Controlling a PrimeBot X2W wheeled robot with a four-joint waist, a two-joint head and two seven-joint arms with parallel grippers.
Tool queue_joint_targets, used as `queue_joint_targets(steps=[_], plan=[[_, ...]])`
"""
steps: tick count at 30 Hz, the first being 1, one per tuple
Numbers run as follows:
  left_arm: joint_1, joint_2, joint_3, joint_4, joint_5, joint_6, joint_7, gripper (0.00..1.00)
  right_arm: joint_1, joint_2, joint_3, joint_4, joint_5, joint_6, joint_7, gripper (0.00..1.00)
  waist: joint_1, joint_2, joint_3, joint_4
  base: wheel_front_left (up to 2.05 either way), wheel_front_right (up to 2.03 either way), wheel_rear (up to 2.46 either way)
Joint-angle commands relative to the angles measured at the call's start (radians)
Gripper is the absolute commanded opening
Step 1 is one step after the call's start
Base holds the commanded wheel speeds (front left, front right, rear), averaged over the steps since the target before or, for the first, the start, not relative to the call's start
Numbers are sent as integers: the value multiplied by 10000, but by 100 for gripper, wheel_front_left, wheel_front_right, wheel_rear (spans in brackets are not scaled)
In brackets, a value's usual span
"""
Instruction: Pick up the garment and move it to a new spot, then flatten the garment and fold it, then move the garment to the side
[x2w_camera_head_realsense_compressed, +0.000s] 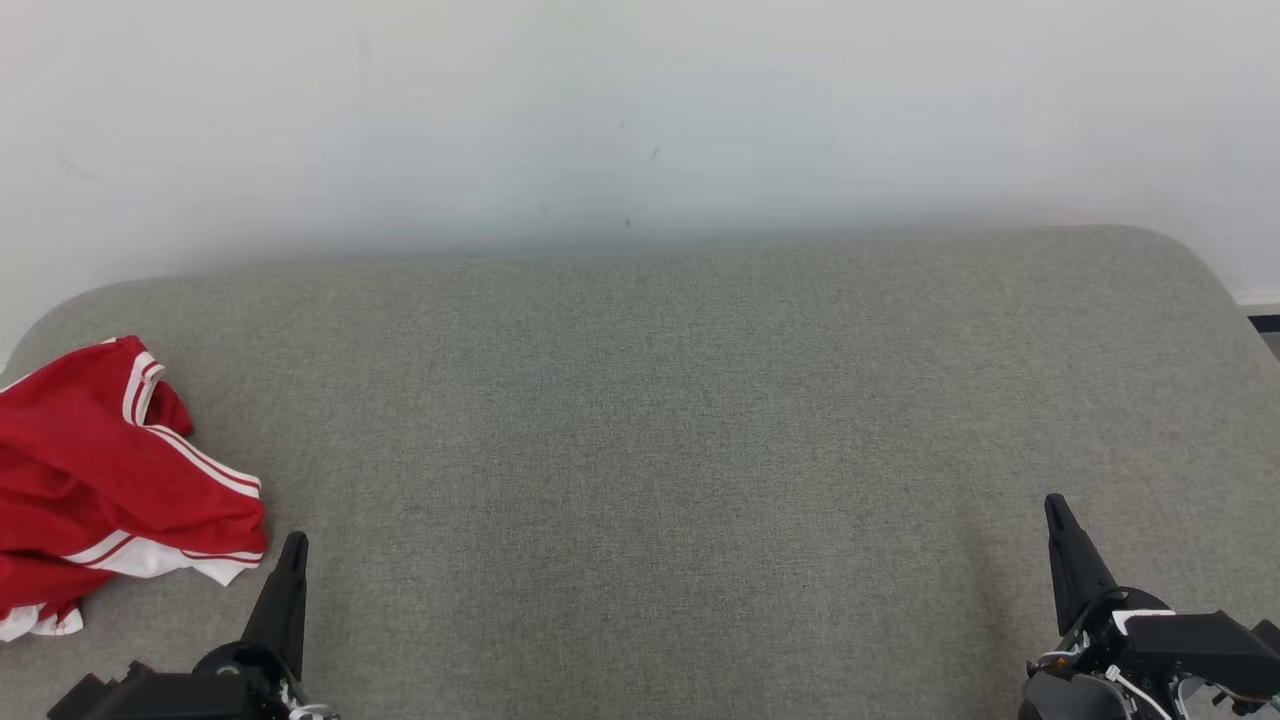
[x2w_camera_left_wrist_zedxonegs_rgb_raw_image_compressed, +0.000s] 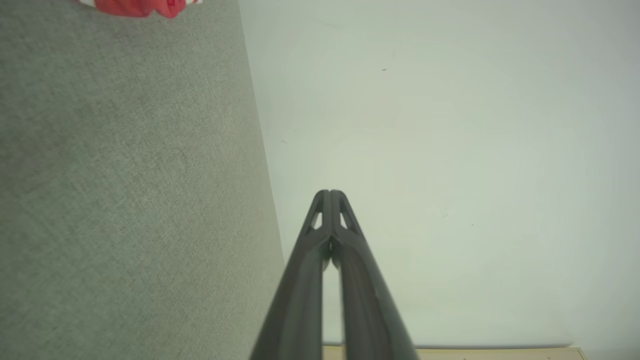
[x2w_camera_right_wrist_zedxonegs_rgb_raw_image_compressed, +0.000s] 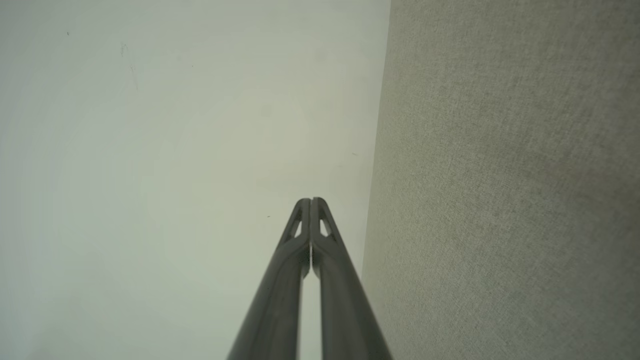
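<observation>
Surface: a grey woven upholstered surface (x2w_camera_head_realsense_compressed: 640, 450) with rounded far corners, set against a pale wall (x2w_camera_head_realsense_compressed: 640, 110).
Garment: a red garment (x2w_camera_head_realsense_compressed: 100, 470) with white stripes and white trim lies at the left end of the surface, on its near half. Part of it runs past the left edge of the head view.
Garment condition: crumpled in a heap with overlapping folds, not flattened and not folded. A striped hem or cuff stands up on the side toward the far edge of the surface.
Left gripper: the left gripper (x2w_camera_head_realsense_compressed: 294, 542) is at the near edge of the surface, towards its left end, just beside the heap but apart from it. Its two dark fingers are pressed tip to tip with nothing between them.
Right gripper: the right gripper (x2w_camera_head_realsense_compressed: 1053, 503) is at the near edge of the surface, towards its right end, well apart from the heap. Its fingers are closed together and empty.
Pointing: both pairs of fingers aim across the surface toward its far edge.
Height above surface: cannot be told for either gripper.
</observation>
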Motion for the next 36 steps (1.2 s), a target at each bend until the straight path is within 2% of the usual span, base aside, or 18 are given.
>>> queue_joint_targets(steps=[1,36], plan=[[-41,52,3,-31,-40,-4,36,0,92,11,-6,-24,6,-22,21,0,0,-1,0,0,0,0,0],[-41,52,6,-31,-40,-4,36,0,92,11,-6,-24,6,-23,21,0,0,-1,0,0,0,0,0]])
